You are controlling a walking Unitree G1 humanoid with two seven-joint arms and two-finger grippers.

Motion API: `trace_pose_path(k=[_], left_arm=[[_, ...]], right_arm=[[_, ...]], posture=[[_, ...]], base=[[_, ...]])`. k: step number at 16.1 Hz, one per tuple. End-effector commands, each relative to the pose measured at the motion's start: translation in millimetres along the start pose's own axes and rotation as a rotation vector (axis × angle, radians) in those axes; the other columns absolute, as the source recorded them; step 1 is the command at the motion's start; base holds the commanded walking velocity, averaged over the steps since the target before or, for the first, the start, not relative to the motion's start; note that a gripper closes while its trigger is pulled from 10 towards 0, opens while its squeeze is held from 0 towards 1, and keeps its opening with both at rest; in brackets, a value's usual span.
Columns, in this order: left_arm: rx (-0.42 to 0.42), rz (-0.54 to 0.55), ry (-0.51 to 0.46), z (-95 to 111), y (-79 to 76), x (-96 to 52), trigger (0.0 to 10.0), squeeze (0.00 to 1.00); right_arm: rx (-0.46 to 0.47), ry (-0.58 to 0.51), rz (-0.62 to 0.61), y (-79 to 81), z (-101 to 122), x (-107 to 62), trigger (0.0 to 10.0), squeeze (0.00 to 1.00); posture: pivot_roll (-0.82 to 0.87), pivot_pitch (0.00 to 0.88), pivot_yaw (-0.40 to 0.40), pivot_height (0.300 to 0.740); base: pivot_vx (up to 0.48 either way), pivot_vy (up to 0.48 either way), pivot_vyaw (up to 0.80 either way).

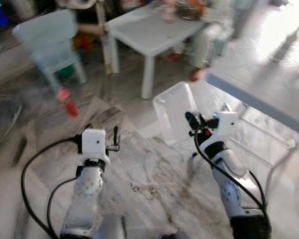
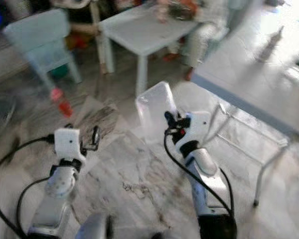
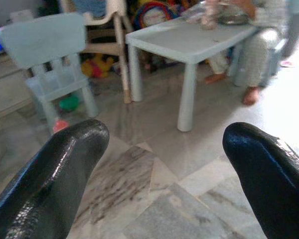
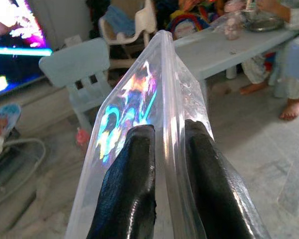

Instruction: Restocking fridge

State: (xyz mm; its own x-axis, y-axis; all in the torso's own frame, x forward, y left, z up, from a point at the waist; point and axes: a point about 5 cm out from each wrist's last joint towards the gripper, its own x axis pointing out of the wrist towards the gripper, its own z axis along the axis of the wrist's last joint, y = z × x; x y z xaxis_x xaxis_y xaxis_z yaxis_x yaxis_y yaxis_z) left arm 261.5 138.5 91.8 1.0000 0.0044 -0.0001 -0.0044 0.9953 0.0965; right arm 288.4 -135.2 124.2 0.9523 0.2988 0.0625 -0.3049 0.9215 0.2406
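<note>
right gripper (image 4: 162,149) — fingers pinching clear bin (image 1: 172,107) wall, frame centre | left gripper (image 3: 159,164) — wide, empty

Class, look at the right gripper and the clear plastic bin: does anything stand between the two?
Nothing does. The right gripper is already shut on the wall of the clear plastic bin, one finger on each side. The left gripper is open and holds nothing.
</note>
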Motion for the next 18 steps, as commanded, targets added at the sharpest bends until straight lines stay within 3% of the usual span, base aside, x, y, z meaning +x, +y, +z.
trace_pose_path(k=[1, 6, 7, 18], left_arm=[[0.001, 0.008, 0.011, -2, 1.8, -0.8, 10.0, 0.0], [0.014, 0.011, 0.011, -2, 3.0, 1.6, 10.0, 0.0], [-0.038, 0.026, 0.056, -5, 5.1, 1.4, 10.0, 0.0], [0.005, 0.012, 0.037, -6, 5.5, -3.1, 10.0, 0.0]], right_arm=[[0.001, -0.004, 0.017, 3.7, 1, 0.3, 10.0, 0.0], [-0.001, 0.005, 0.056, 11.7, -3, 1.4, 10.0, 0.0], [-0.001, 0.004, 0.056, 12.2, -3, 2.3, 10.0, 0.0], [0.0, 0.012, 0.094, 18.3, -5, 2.4, 10.0, 0.0]], posture=[[0.12, 0.112, -0.045, 0.74], [0.13, 0.11, -0.038, 0.74], [0.14, 0.111, -0.037, 0.74], [0.14, 0.105, -0.041, 0.74]], base=[[0.0, -0.394, 0.79], [0.0, -0.201, 0.79], [0.0, 0.0, 0.79], [0.0, 0.0, 0.78]])
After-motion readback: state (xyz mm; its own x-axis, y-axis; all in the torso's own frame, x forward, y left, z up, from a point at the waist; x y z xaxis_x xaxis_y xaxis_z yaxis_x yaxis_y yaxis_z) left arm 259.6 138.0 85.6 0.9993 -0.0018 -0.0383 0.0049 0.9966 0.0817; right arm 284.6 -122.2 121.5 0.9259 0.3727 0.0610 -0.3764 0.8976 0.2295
